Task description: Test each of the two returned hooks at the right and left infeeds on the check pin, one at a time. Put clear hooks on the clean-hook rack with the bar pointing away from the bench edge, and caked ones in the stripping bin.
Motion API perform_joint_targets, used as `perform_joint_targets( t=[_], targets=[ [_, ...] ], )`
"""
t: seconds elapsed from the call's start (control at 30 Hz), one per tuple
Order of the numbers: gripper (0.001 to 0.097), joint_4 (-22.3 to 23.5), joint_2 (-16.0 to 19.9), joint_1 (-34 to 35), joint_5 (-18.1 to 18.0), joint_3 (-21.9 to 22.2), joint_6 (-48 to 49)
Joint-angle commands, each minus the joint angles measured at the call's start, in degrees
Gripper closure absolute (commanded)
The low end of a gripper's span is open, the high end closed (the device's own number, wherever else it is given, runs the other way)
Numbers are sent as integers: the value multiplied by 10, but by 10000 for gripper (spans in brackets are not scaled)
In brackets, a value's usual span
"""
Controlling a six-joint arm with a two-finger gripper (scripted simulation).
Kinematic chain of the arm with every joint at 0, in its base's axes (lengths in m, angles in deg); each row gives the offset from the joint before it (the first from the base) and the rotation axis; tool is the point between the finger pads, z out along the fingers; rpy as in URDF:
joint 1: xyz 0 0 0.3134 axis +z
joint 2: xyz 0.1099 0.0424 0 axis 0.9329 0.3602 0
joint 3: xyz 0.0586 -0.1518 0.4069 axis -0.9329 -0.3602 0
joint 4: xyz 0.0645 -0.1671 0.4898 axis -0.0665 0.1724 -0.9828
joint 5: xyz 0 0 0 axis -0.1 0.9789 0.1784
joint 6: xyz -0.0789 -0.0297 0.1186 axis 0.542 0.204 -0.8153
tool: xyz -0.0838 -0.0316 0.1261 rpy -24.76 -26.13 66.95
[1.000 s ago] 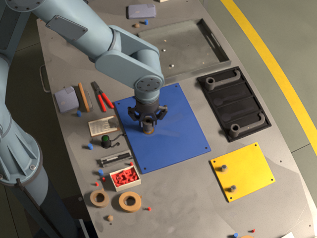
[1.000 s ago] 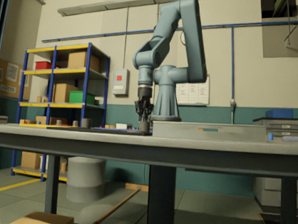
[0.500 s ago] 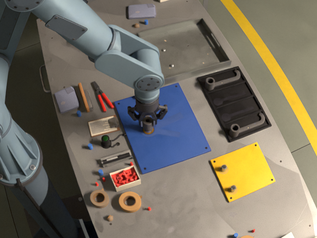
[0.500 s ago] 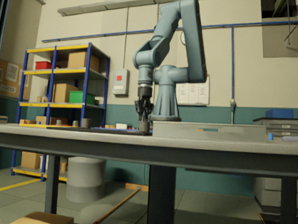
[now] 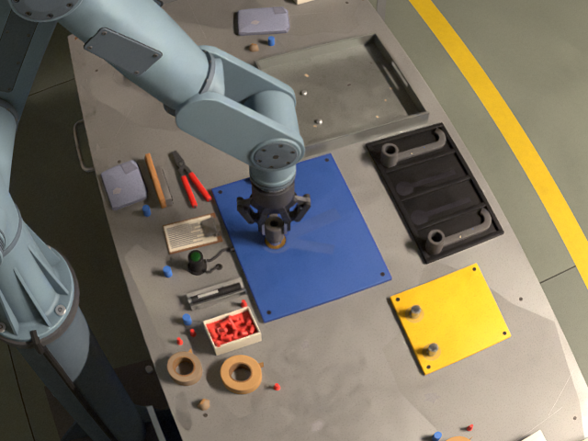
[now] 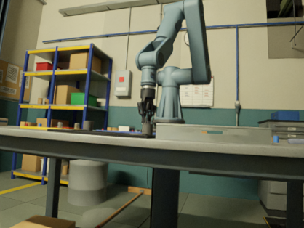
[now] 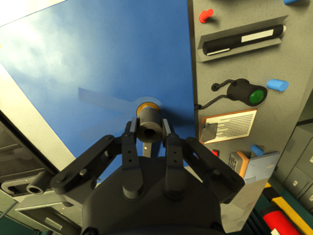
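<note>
A dark grey hook sleeve (image 5: 274, 229) (image 7: 149, 124) stands upright on the blue mat (image 5: 300, 235), over an orange-brown ring at its foot, and my gripper (image 5: 274, 232) (image 7: 149, 126) (image 6: 147, 119) is closed around this sleeve from above. Only a short piece of the hook's bar is visible, between my gripper's fingers. To the right, the black clean-hook rack (image 5: 433, 190) holds two grey hooks, one in its far slot (image 5: 413, 148) and one in its near slot (image 5: 458, 232). The grey stripping bin (image 5: 343, 88) lies behind the mat. A yellow plate (image 5: 450, 316) with two short pins sits near the front right.
The arm (image 5: 190, 85) reaches over the bench's left half. Left of the mat lie red-handled pliers (image 5: 190, 179), a clipboard (image 5: 190, 232), a green-topped button (image 5: 195, 261), a marker tray (image 5: 214, 292), a box of red parts (image 5: 232, 329) and two tape rolls (image 5: 241, 373).
</note>
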Motion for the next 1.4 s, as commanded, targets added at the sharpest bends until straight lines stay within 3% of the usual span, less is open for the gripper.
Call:
perform_joint_targets(
  t=[0.0, 1.37],
  targets=[
    [877, 0, -1, 0, 0, 1, 0],
    [901, 0, -26, 0, 23, -2, 0]
  ],
)
